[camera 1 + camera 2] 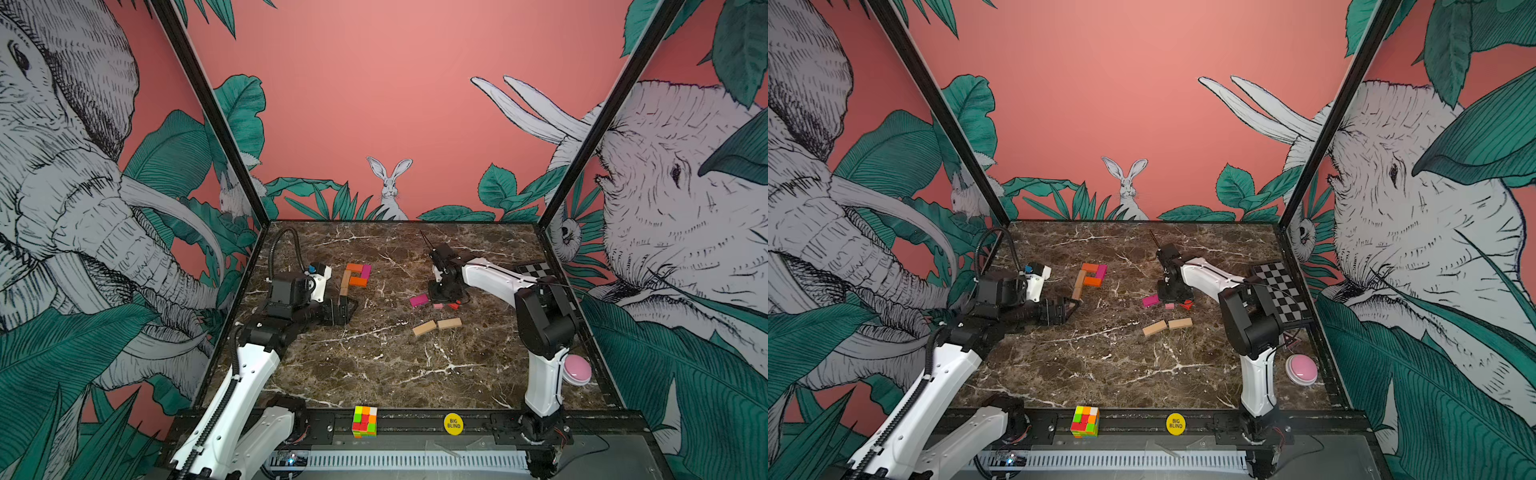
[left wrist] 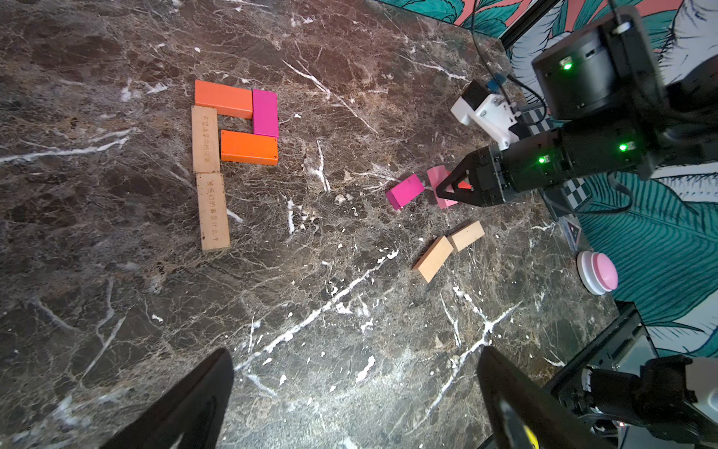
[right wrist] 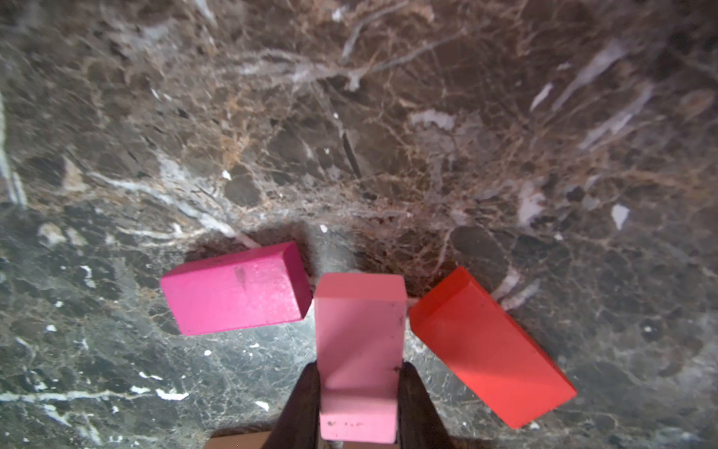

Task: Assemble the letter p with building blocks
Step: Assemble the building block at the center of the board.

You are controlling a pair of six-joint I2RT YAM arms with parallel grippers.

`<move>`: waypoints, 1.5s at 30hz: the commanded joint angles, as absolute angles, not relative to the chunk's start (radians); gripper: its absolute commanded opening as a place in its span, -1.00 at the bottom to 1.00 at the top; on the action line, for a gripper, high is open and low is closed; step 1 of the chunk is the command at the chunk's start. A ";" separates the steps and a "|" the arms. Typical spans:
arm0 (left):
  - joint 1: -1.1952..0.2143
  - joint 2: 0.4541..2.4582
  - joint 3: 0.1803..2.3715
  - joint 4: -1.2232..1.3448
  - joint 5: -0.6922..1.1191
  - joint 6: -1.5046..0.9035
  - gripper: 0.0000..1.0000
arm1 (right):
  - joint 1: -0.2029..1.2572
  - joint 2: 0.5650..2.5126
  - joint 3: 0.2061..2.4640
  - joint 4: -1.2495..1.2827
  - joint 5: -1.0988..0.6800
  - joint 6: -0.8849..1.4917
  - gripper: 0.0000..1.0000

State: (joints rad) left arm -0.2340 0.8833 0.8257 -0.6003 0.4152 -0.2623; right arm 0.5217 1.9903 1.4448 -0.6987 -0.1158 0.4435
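The left hand (image 1: 348,311) hangs with its jaws wide and empty at the foot of the built letter (image 2: 206,140). In that letter two tan bricks form the stem, and two orange bricks and one magenta brick close the bowl on the worktop (image 1: 374,365). Right of the letter and well apart from it lie the spare building blocks: a loose magenta block (image 3: 237,289), then the pink block (image 3: 359,330), then a red block (image 3: 489,346). Two tan blocks (image 1: 424,327) lie right of the letter too, nearer the robot than its foot. The right hand (image 3: 359,373) is narrowed onto the pink block, one finger on each long side. Whether the block is clear of the worktop I cannot tell. The step looks like lifting this block out. It should rise straight up before travelling toward the letter, since the magenta and red neighbours sit just beside it and a sideways drag would likely scatter them.
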 commanded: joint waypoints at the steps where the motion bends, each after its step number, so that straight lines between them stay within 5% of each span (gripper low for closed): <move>1: -0.229 0.889 0.816 -0.598 0.434 -0.263 0.99 | 0.521 2.018 1.461 -0.732 -0.131 0.413 -0.75; 45: -0.229 0.897 0.814 -0.587 0.451 -0.263 0.99 | 0.574 2.130 1.541 -0.795 -0.180 0.399 -0.75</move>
